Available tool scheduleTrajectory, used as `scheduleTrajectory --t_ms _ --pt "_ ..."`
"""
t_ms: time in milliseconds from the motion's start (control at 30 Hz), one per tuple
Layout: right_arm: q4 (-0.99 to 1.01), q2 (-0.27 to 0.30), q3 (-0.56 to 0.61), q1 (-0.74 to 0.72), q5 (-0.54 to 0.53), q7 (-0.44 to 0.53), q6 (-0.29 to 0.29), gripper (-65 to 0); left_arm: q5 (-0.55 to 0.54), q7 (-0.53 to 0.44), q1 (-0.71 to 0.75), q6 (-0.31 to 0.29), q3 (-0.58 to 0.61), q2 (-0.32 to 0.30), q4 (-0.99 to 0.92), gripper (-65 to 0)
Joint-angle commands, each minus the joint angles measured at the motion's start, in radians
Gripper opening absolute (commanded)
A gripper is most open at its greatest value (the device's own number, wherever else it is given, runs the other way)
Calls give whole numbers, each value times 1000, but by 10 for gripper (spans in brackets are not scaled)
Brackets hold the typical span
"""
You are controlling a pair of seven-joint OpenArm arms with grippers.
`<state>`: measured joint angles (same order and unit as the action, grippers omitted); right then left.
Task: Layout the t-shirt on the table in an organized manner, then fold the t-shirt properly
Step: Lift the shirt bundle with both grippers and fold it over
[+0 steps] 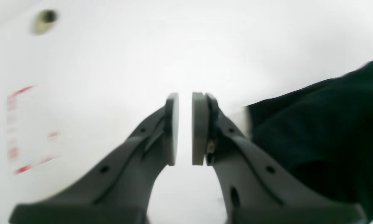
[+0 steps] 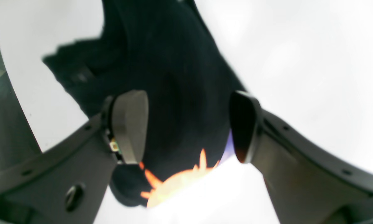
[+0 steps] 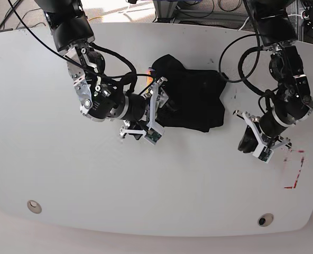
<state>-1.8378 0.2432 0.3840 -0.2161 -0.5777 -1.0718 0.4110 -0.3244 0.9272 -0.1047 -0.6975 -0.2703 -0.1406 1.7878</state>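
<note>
Looking through the left wrist view, the left gripper (image 1: 185,127) hung over the bare white surface (image 1: 118,62), its jaws drawn almost together with only a thin slit between the flat pads and nothing caught in it. The t-shirt (image 1: 323,130) filled the 3 o'clock side of that view as a dark blurred mass, apart from the pads. A small round hole (image 1: 45,20) sat at 11 o'clock and smeared red tape marks (image 1: 24,127) at 9 o'clock. In the right wrist view, the right gripper (image 2: 189,124) had its jaws standing well apart, with the black cloth of the t-shirt (image 2: 174,77) lying between and beyond them; whether the pads touched the cloth could not be told. An orange print showed on the cloth's near edge at 6 o'clock. In the base view, the t-shirt (image 3: 191,100) lay bunched and crumpled just above the middle of the surface (image 3: 162,196). The right gripper (image 3: 157,106) was at the garment's 9 o'clock edge, its arm reaching in from 10 o'clock. The left gripper (image 3: 258,143) hovered off the cloth at 4 o'clock from it, near the red tape rectangle (image 3: 296,169). Two round holes lay near the front edge at 7 and 5 o'clock.
</note>
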Motion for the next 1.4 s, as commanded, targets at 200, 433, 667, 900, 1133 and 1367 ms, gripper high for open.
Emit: scheduleTrajectory --t_ms 200,433,667,900,1133,1367 --pt "97 6 -29 -87 -1 95 73 -422 -12 83 24 -1 88 143 22 -594" --pt "183 3 -23 -98 -1 170 113 -590 -9 83 95 -1 93 215 22 -594" --pt "263 -20 -23 -72 -1 232 161 -590 -2 80 168 -1 107 232 11 -594" --pt "370 -15 -20 -38 0 339 205 -590 67 79 184 -1 118 210 -81 -594" --pt "444 -14 -20 5 60 439 234 -591 78 -36 139 -1 119 137 -239 -594" --pt "381 -21 -27 94 190 445 233 -591 77 -141 -3 -1 179 68 -463 -594"
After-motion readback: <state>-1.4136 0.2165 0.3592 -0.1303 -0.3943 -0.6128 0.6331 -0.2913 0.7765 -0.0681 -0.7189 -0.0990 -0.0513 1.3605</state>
